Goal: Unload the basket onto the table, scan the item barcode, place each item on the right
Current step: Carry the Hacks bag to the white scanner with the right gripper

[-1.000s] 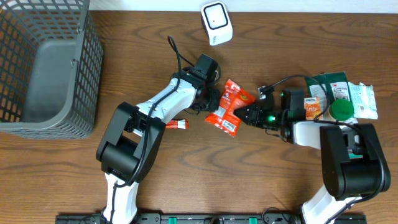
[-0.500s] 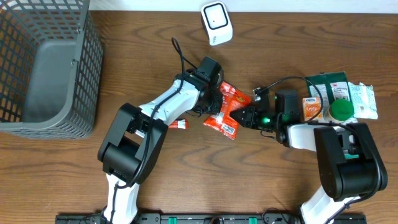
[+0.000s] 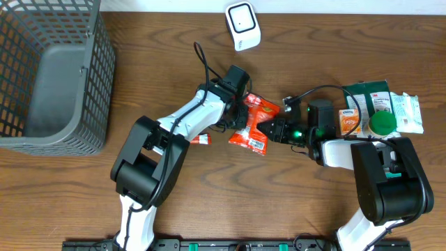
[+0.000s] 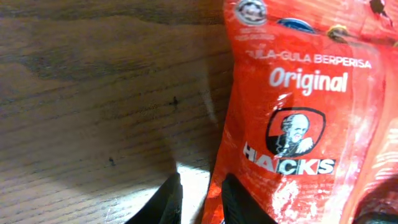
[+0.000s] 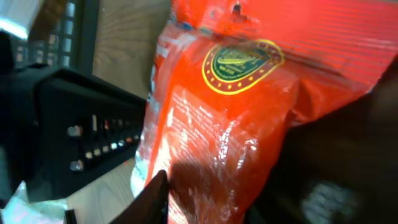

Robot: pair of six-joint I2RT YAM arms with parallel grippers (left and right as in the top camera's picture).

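Note:
A red Hacks candy bag [image 3: 260, 110] hangs between my two arms at the middle of the table, with a white label patch on its lower end. My left gripper [image 3: 240, 115] comes in from the left. In the left wrist view its fingers [image 4: 200, 182] pinch the bag's [image 4: 298, 124] left edge. My right gripper [image 3: 272, 129] reaches in from the right. In the right wrist view the bag [image 5: 211, 124] fills the space between its jaws [image 5: 230, 180], with one fingertip [image 5: 160, 190] pressed against the foil. The white scanner [image 3: 242, 26] stands at the back.
A grey wire basket [image 3: 97, 77] fills the back left corner. A small red packet [image 3: 200, 139] lies beside my left arm. A pile of packets and a green-lidded item [image 3: 380, 108] sits at the right, behind my right arm.
My right gripper has slid left onto the bag and narrowed its jaws around it. The left arm and the bag have barely moved.

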